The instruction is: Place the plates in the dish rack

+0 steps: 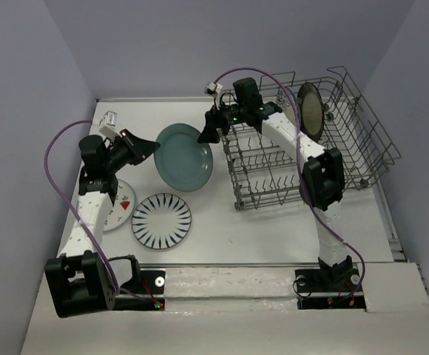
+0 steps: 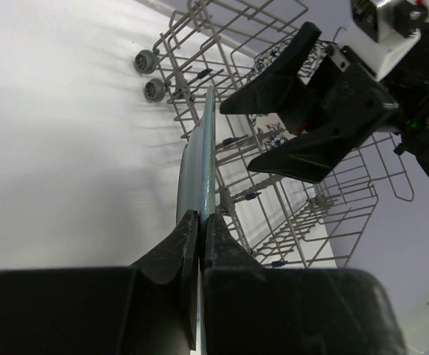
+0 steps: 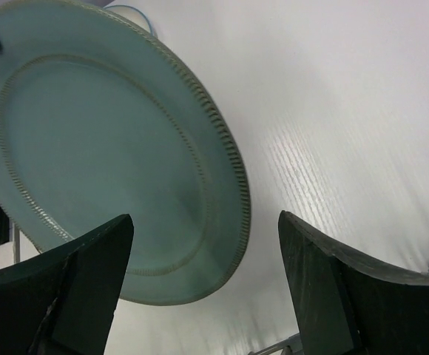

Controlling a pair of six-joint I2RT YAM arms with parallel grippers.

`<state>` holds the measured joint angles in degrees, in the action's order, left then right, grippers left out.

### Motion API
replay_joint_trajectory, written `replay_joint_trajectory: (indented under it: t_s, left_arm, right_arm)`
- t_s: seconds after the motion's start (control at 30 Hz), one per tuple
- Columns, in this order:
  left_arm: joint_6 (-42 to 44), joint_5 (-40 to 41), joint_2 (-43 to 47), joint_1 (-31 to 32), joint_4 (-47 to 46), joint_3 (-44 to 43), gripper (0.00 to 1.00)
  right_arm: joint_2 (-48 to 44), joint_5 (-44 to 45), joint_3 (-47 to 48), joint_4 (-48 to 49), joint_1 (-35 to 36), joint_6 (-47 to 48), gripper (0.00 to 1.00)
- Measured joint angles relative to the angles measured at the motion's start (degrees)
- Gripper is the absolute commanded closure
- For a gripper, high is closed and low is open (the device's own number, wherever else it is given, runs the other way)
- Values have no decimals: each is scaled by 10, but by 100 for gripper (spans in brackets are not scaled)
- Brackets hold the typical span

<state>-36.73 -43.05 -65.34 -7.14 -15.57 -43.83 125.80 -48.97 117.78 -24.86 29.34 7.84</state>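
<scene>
My left gripper (image 1: 146, 147) is shut on the left rim of the plain teal plate (image 1: 186, 157) and holds it tilted between the arms; its fingers (image 2: 188, 237) pinch the plate, seen edge-on (image 2: 200, 148). My right gripper (image 1: 208, 130) is open and empty at the plate's far right rim, its jaws spread wide over the plate (image 3: 103, 148). The grey wire dish rack (image 1: 362, 140) stands at the right with the tan plate (image 1: 312, 109) upright in it. A blue-floral plate (image 2: 265, 63) shows in the rack behind the right gripper (image 2: 237, 138). The striped plate (image 1: 161, 220) and the red-marked plate (image 1: 120, 205) lie on the table.
The red-marked plate lies partly under my left arm. The right arm reaches across the rack's left half. Grey rack wheels (image 2: 149, 75) sit on its near side. Purple walls close in the white table (image 1: 222, 229) on three sides.
</scene>
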Motion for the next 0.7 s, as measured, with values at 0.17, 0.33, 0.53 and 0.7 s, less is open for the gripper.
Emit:
replay_joint_trajectory:
  t_s: [0.17,0.33,0.53,0.7]
  left_arm:
    - [1,-1,54,0,8,-2,94]
    - [-2,-12,83,4,21,-10,94]
    - [-24,-38,102,15,12,-22,94]
    - [-45,-59,124,21,7,-26,94]
  right_arm:
    - [6,13,31,-17,0,19,12]
    - [5,10,40,-19,0,31,11]
    - [-16,-56,7,-24,0,32,19]
    - [-62,-137,-49,-29,0,36,55]
